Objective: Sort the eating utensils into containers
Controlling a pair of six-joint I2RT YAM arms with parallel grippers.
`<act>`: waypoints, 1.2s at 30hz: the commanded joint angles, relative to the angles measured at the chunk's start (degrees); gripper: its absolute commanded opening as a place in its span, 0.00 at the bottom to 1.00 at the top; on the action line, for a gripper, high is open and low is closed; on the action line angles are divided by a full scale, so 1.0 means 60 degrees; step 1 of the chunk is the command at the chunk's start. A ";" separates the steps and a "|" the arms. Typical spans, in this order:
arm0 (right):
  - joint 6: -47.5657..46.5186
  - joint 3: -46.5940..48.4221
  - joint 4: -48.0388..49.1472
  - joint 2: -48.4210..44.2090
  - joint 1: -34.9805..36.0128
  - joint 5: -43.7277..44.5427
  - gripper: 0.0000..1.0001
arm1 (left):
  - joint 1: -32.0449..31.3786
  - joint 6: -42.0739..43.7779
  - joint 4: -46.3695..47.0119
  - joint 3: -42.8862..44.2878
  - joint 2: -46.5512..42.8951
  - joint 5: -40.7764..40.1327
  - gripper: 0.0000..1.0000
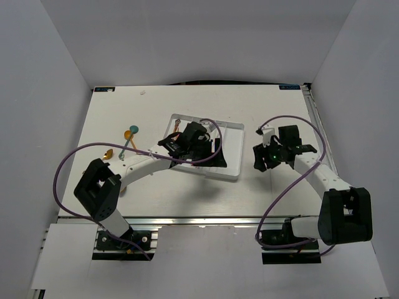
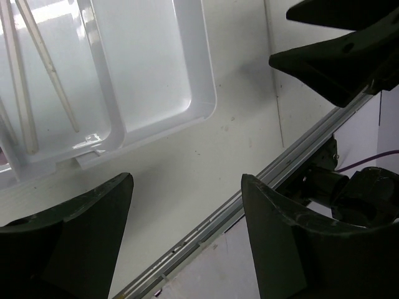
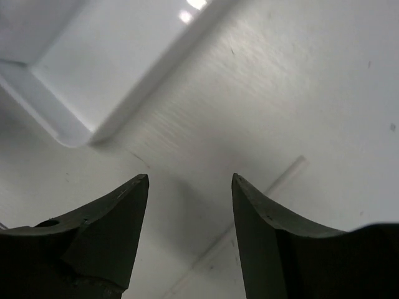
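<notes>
Broadly, we read this as the chopstick stage of the sort. The table (image 1: 156, 187) lies under both claws, and the white tray (image 1: 239, 156) sits ahead of the left claw (image 2: 187, 187), with its near corner just beyond the fingertips and up to their left. That claw hangs wide and empty above bare table near the front rail.

The right claw (image 3: 190, 180) is also spread with nothing between its jaws. It is low over the table, and the tray's corner is off to its upper left.

Well apart from the left claw, out past its elbow, a teal spoon (image 1: 134, 130) and a gold spoon (image 1: 128, 135) wait unsorted on the table.

Two or three pale chopsticks (image 2: 47, 59) already lie lengthwise in a compartment to the upper left of the left claw. What we take for one more chopstick (image 3: 283, 176) slants across the table under the right claw, one end showing just beyond its right-hand finger.

We judge the next move belongs to the right claw. It should turn until the jaws straddle the stick crosswise, sink until the tips nearly touch the table, then close gently. A stick this thin may roll or slip out of the pinch.
</notes>
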 commanded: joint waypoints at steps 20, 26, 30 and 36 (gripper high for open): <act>0.1106 0.0105 -0.0622 0.1645 -0.0495 0.3588 0.46 | 0.0064 0.0225 -0.0538 -0.1046 -0.2212 -0.1820 0.82; 0.1150 0.0397 -0.0856 0.2244 -0.0481 0.3529 0.38 | 0.0108 0.0239 -0.0596 -0.1061 -0.2257 -0.1923 0.82; 0.1296 0.0749 -0.1237 0.2992 -0.0481 0.3119 0.24 | 0.0137 0.0283 -0.0655 -0.1017 -0.2300 -0.2011 0.82; 0.1531 0.1101 -0.1633 0.3726 -0.0481 0.2592 0.11 | 0.0210 0.0312 -0.0816 -0.1002 -0.2447 -0.2216 0.82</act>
